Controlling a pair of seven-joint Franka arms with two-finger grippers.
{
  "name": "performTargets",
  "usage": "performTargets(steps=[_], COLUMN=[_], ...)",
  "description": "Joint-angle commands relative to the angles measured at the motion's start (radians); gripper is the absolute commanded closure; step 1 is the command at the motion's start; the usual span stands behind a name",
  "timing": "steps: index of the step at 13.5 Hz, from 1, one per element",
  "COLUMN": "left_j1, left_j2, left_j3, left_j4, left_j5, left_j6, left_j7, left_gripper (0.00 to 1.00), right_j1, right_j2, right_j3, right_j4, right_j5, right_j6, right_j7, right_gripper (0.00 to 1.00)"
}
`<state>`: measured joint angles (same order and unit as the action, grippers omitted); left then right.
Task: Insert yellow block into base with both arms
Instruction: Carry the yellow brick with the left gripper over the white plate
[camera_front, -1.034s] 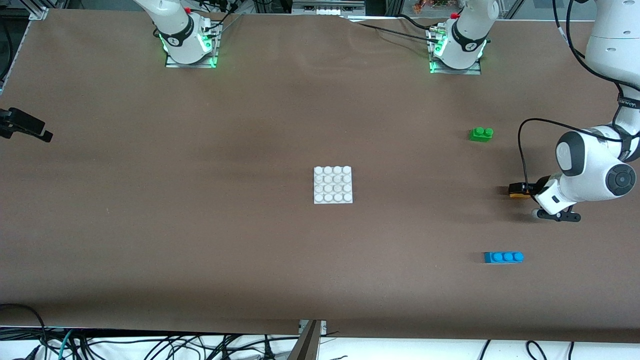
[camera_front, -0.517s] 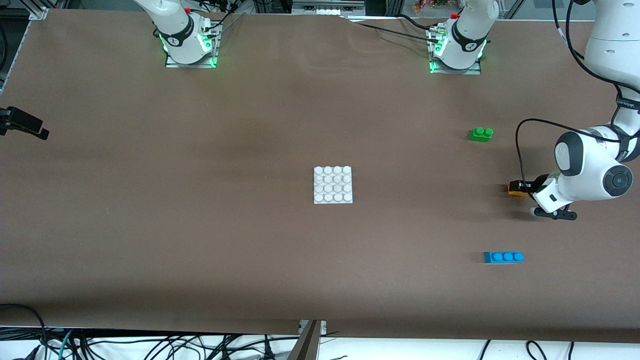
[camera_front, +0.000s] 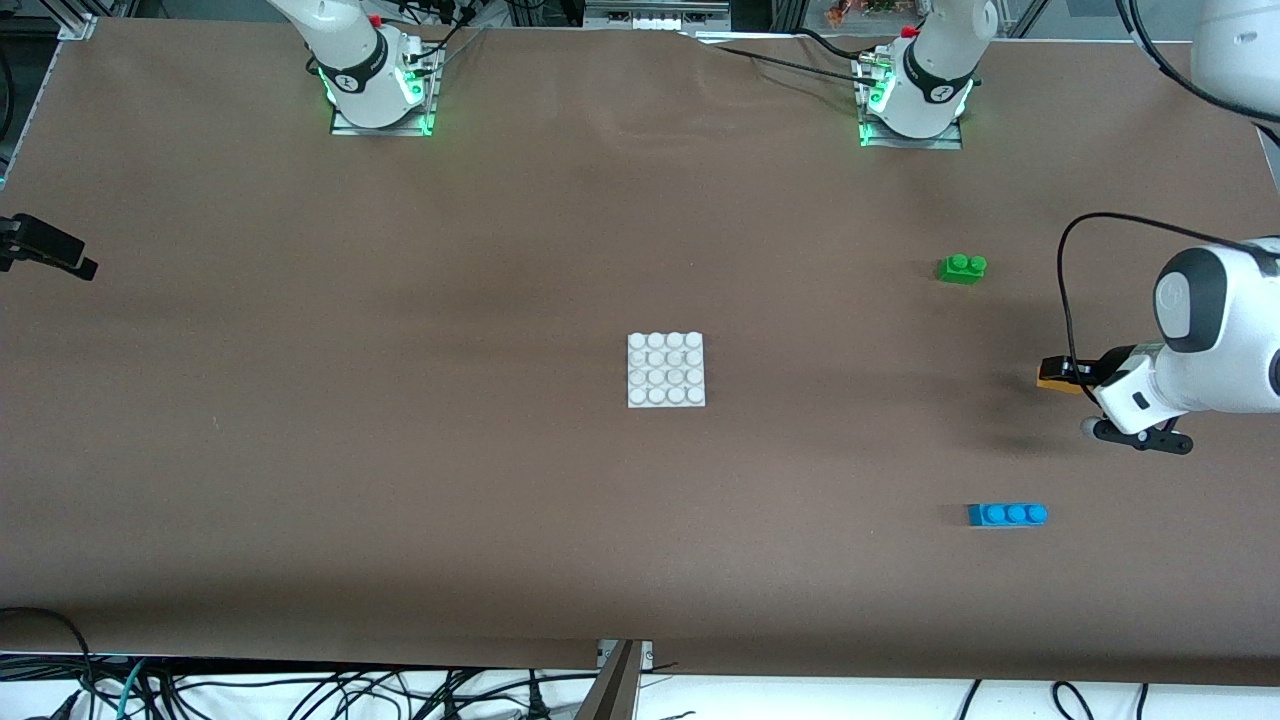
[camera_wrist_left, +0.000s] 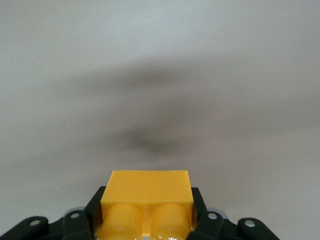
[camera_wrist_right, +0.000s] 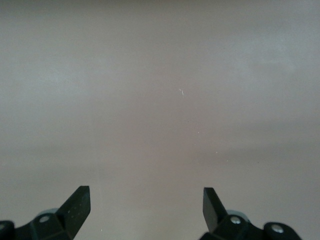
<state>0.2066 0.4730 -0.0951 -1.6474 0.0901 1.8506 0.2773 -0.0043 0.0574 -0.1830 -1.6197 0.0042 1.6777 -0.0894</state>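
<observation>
My left gripper (camera_front: 1066, 376) is shut on the yellow block (camera_front: 1054, 377), holding it a little above the table near the left arm's end, with its shadow on the cloth below. In the left wrist view the yellow block (camera_wrist_left: 147, 197) sits between the black fingers (camera_wrist_left: 95, 212), its two studs facing the camera. The white base (camera_front: 666, 370) lies flat at the table's middle, well apart from both grippers. My right gripper (camera_front: 50, 252) hangs at the right arm's end of the table. In its wrist view the right gripper (camera_wrist_right: 146, 202) is open over bare cloth.
A green two-stud brick (camera_front: 962, 268) lies farther from the front camera than the held block. A blue three-stud brick (camera_front: 1007, 514) lies nearer to that camera. Both arm bases (camera_front: 378, 90) stand along the table's back edge.
My left gripper shut on the yellow block, lifted it off the table and shifted slightly toward the left arm's end. The right gripper barely moved.
</observation>
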Motion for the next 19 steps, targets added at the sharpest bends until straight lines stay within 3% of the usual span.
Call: performTargets(steps=[1,7,9,14,19], left_j1=[-0.108,-0.384,-0.479,-0.532,-0.647], left_j2=[0.003,0.024,0.053,0.195,0.262], left_j3=[-0.015,-0.075,-0.074,-0.075,-0.066], left_j4=[0.070,0.118,0.139,0.329,0.345], left_j5=[0.014,-0.007,-0.033,-0.240,-0.242], left_j6=[-0.086,-0.119,-0.119,-0.084,0.047], left_j7=[-0.079,-0.369,-0.557,-0.685,-0.862], left_gripper=[0.68,0.68,0.68,0.66,0.66], right_j1=[0.000,0.003,0.003,0.003,0.006], right_j2=[0.007,0.012,0.012,0.012,0.012], right_j3=[0.008,0.011,0.011,0.011,0.013], right_j4=[0.027,0.035,0.035,0.035,0.035], right_j5=[-0.007,-0.006,-0.006,-0.006,-0.006], right_j6=[-0.012,-0.012,-0.013,-0.012,-0.012], right_j7=[-0.013,-0.012,-0.012,-0.012,-0.010], right_gripper=[0.00,0.00,0.00,0.00,0.00])
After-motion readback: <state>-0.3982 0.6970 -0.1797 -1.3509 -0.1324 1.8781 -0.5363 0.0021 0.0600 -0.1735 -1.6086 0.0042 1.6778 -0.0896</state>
